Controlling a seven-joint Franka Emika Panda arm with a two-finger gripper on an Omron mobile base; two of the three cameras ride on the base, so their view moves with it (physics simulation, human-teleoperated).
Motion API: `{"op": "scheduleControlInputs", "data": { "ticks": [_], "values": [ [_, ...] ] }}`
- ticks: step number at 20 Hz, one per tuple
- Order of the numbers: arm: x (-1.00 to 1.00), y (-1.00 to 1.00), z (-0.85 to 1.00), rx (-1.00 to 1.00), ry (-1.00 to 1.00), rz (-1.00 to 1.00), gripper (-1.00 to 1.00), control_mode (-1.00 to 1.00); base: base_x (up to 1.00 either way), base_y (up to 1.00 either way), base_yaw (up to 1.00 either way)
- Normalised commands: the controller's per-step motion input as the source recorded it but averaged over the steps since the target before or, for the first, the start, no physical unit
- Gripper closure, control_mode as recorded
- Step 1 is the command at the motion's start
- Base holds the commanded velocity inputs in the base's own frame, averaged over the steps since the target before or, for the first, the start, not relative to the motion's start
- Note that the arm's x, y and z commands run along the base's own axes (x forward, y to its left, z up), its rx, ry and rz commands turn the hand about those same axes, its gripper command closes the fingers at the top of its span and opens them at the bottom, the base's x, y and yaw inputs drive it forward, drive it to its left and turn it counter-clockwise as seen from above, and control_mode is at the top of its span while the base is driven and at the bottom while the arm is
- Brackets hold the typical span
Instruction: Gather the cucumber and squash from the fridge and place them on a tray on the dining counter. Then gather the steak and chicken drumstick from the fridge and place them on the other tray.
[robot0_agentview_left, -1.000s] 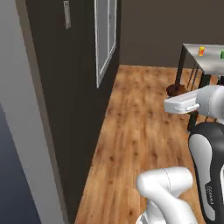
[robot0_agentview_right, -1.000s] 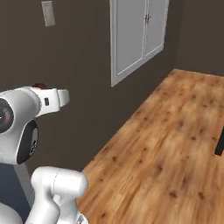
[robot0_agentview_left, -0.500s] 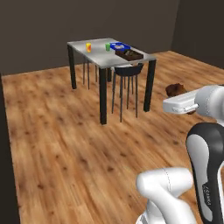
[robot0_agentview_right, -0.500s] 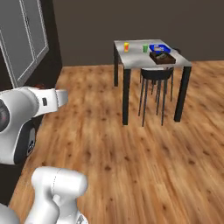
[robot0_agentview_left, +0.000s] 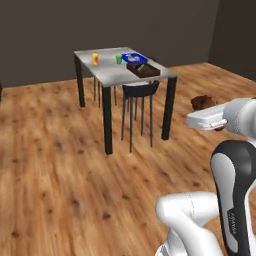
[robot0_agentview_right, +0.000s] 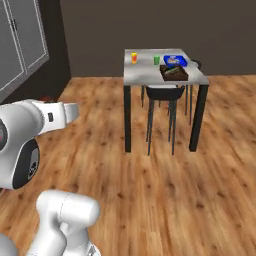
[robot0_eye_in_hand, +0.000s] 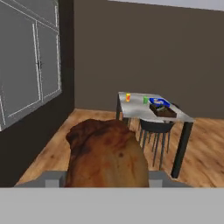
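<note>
A: Whole picture shifts since half a second ago. That's the base turning, not the things. The dining counter sits closer to centre in both base views now, and the wall with the white panelled doors slides off to the left of the right base view.

B: Where's the chicken drumstick?

A: In the gripper. Hand view has it as a big brown lumpy mass right in front of the lens, seated between the two grey finger blocks. In the left base view it's a dark brown lump at the tip of the white hand, held up above the wooden floor.

B: Jaws?

A: Roughly half open, closed on the drumstick. The meat fills the gap between them. Fingertips are hidden behind it.

B: Trays?

A: Both on the dining counter, at its far right end. The other tray, the blue one, lies just behind the tray, the brown wooden one. They look touching or nearly so, can't tell which. Something dark and greenish lies in the brown tray, too small to name. Something pale sits in the blue one, also too small to name.

B: Anything else up there?

A: An orange cup and a green cup around the middle of the counter, front to back, apart from each other and left of the trays. A black stool is tucked under the counter on the tray side.

B: Arm to counter?

A: Well apart. Open floor between them in all three views.
</note>
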Motion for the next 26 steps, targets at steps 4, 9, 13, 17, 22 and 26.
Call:
{"op": "scheduleControlInputs", "data": {
  "ticks": [4,9,13,17,22,26],
  "values": [
    [0.0,0.0,0.0,0.0,0.0,0.0,1.0,1.0,1.0,-0.87,0.42],
    [0.0,0.0,0.0,0.0,0.0,0.0,1.0,1.0,1.0,-0.68,0.39],
    [0.0,0.0,0.0,0.0,0.0,0.0,1.0,1.0,1.0,-0.92,0.21],
    [0.0,0.0,0.0,0.0,0.0,0.0,1.0,1.0,0.97,-1.0,0.01],
    [0.0,0.0,0.0,0.0,0.0,0.0,1.0,1.0,0.75,-1.0,0.0],
    [0.0,0.0,0.0,0.0,0.0,0.0,1.0,1.0,0.98,-1.0,0.0]
  ]
}}
